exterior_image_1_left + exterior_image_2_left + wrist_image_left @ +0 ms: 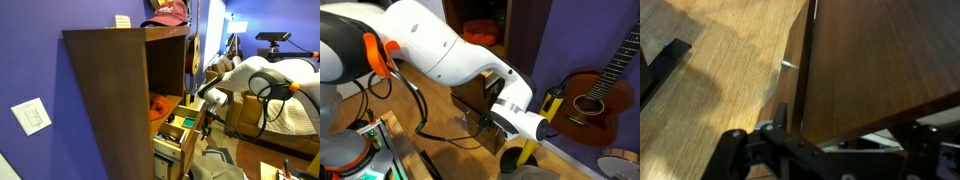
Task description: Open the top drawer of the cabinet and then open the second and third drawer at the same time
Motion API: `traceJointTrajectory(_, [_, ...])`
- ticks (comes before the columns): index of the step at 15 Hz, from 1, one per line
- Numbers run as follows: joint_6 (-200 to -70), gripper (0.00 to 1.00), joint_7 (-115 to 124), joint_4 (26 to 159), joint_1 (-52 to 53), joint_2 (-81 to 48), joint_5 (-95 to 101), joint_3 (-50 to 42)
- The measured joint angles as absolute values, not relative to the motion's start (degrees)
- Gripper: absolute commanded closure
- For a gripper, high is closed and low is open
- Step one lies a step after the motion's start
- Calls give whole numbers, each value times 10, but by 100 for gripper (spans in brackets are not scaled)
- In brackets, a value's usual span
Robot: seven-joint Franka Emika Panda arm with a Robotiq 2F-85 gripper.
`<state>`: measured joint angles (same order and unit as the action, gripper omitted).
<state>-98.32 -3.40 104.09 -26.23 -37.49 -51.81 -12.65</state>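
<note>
Closest to me, the cabinet [105, 95] is looming tall and dark brown against the blue wall, with a maroon cap [168, 12] sitting on its top. Moving right along it, something orange [160, 104] is lying in the open shelf bay. Just below that, the top drawer [180, 126] is standing pulled out, showing greenish bits inside. Under it, the lower drawers [168, 152] are poking out too, pale sides showing, though I can't tell how many of them.

On to the gripper [828, 150]: it's hanging just beside those drawer fronts, its fingers [732, 150] spread wide and gripping nothing. Seen from the wrist, a brown wooden panel [880, 60] is filling the right side. A small knob [788, 65] is sticking out at its edge, and a pale wood surface [710, 90] is running off to the left.

Further right, the white arm [430, 45] is bending down towards the cabinet, and a guitar [595, 100] is resting by the wall with a yellow stand [551, 106] just beside it.
</note>
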Motion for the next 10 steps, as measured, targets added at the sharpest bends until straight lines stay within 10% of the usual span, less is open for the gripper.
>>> traceJointTrajectory(10, [-947, 0, -34, 1029, -262, -377, -474, -138])
